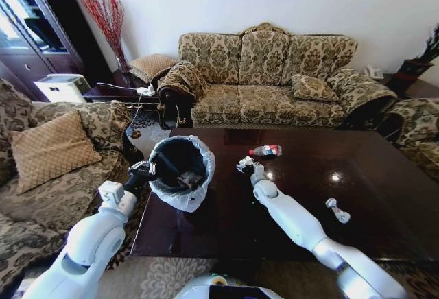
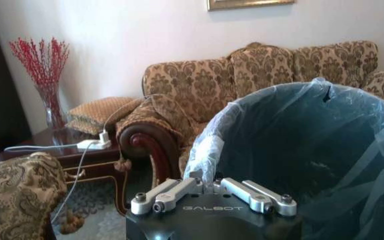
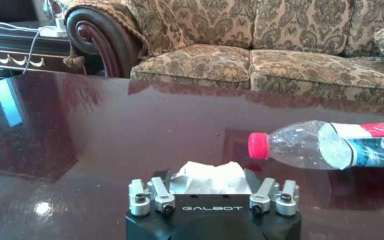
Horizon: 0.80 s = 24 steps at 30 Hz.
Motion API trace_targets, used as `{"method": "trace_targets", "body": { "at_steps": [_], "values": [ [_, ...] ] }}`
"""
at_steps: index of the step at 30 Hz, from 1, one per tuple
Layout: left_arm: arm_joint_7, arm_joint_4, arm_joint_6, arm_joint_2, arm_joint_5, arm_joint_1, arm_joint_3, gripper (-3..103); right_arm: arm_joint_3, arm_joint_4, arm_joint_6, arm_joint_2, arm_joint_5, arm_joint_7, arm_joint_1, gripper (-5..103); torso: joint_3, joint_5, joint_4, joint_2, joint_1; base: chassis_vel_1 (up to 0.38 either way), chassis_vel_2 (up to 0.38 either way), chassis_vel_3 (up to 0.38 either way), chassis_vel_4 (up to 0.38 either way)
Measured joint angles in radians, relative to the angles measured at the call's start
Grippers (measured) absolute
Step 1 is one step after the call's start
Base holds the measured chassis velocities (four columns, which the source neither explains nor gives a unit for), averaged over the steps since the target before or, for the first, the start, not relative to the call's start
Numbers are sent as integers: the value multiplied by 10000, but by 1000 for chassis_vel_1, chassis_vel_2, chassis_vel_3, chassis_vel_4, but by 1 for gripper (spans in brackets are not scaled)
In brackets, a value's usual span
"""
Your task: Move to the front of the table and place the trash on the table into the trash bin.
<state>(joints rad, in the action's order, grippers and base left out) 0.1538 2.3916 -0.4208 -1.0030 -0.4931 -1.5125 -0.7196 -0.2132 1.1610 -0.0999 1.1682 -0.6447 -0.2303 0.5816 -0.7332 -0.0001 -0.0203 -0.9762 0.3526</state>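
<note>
On the left, the left gripper point(image 1: 143, 171) grasps the rim of the trash bin point(image 1: 180, 173), apparently keeping it raised at the corner of the table point(image 1: 384, 175). To its right, the right gripper point(image 1: 245, 164) is closing on a crumpled white paper scrap point(image 3: 211, 177), with a plastic bottle point(image 1: 266, 151) just beyond. Farther right lies a small wrapper point(image 1: 337, 211).

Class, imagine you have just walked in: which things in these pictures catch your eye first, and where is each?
The bag-lined trash bin stands out, held by the left gripper at the table's left edge. On the glossy top, the right gripper is closing on a white paper scrap, with a red-capped bottle lying just beyond.
</note>
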Motion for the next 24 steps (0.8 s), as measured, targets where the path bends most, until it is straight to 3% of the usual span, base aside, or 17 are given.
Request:
{"method": "trace_targets", "body": {
  "at_steps": [2, 9, 15, 19, 24],
  "values": [
    [0, 0, 3, -6, 0, 0, 0, 1, 0, -23, 15, -2, -1, 19, -19, 68, 0, 2, -1, 0, 1, 0, 0, 0, 0],
    [-3, 4, 31, 4, 3, 0, -15, 1, 9, 122, 55, -76, -8, -57, -18, 35, 0, 1, -1, 0, 1, 0, 0, 0, 0],
    [-2, 111, 56, 1, -9, -16, -25, 1, 44, 557, -32, -272, -86, -338, 95, 19, -1, 3, -1, 1, 2, 0, 0, 0, 0],
    [-2, 273, 57, -25, -104, -36, -52, 1, 244, 1337, -157, -876, -388, -606, 89, 5, 0, 1, 0, 0, 1, 0, 0, 0, 0],
    [-1, 347, 57, -83, -113, -37, -49, 1, 369, 2421, -246, -1541, -819, -1188, -18, 4, -1, 3, 0, 1, 2, 0, 0, 0, 0]
  ]
}}
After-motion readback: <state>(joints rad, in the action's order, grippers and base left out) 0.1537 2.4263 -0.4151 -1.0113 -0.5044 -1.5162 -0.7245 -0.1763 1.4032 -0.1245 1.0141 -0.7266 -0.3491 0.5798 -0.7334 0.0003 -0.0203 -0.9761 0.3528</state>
